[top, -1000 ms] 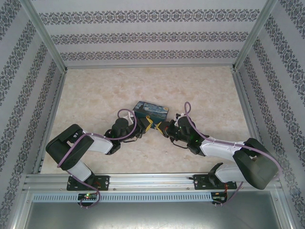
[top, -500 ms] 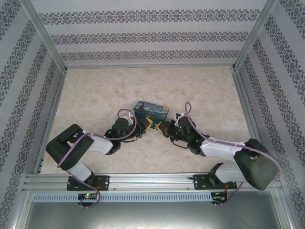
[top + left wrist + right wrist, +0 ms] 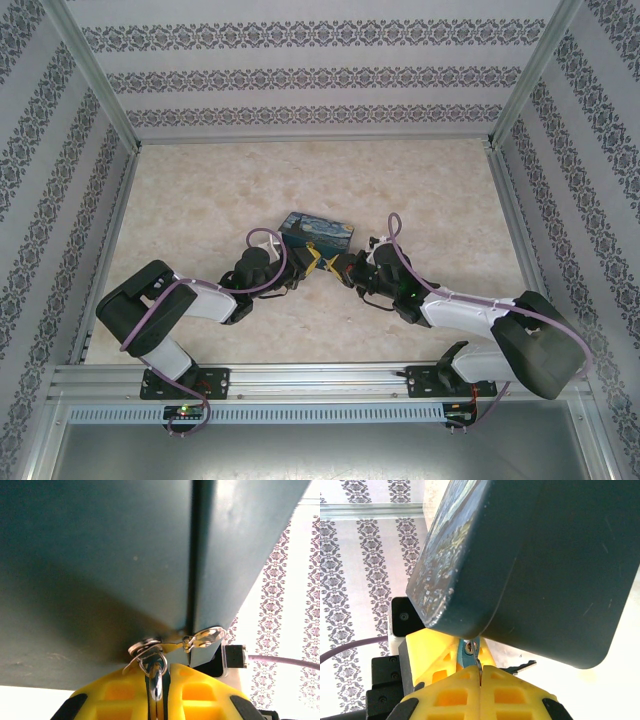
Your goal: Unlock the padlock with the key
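the left gripper (image 3: pixel 158 670) has its yellow fingers clenched on the padlock (image 3: pixel 469 650). its teal body is caught in the narrow gap between them. the right gripper (image 3: pixel 480 674) has its fingers pressed fully together, and a small silvery ring (image 3: pixel 478 663) is pinched at their tips. i cannot tell if they also hold the key itself.

the key (image 3: pixel 522 666) shows as a slim dark shape just beside the right fingertips. its long axis lies almost level in the right wrist view, and its tip points away from the padlock. so, to my eye, it is not in the keyhole.

the padlock hangs at the metal hasp (image 3: pixel 200 639) on the front of the painted box (image 3: pixel 545 570), near the middle of the table (image 3: pixel 200 200). its long axis runs from the hasp down toward the two grippers. the shackle end is up at the box, and the keyhole end faces the right fingers, very near them.

i judge the step in hand is bringing the key to the lock: one arm steadies the padlock and the other handles the key. the next move calls for turning the key so that its tip faces the keyhole along the padlock's axis. then it needs a straight, gentle push in and a twist, while the left fingers keep the padlock from swinging.
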Tool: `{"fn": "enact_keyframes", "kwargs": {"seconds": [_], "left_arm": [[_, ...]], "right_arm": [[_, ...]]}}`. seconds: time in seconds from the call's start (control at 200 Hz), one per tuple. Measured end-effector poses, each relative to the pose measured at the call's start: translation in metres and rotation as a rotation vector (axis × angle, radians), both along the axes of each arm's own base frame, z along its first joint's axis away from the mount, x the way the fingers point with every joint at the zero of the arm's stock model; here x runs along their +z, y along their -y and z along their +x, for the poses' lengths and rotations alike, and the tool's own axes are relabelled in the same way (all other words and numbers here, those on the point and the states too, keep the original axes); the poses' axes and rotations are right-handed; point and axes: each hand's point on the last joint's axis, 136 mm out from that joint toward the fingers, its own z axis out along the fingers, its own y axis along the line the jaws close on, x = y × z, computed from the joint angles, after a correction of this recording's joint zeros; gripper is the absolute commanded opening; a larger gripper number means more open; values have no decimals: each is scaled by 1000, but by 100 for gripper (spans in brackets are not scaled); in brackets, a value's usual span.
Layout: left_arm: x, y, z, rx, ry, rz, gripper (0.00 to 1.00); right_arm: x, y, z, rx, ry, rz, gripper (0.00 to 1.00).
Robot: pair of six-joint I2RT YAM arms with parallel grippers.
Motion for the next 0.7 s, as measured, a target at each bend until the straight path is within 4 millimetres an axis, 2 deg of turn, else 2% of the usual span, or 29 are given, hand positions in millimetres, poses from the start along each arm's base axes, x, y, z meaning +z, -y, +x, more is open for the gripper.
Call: {"fn": "enact_keyframes", "kwargs": {"seconds": [0.255,0.699], "left_arm": [[0,0,0,-2,-1,0,0],[4,3,-3,-14,6,-7,0]], "right_arm": [[-6,-1,1,0,-12,-10,0],[-3,-1,1,1,0,0,0]]}}
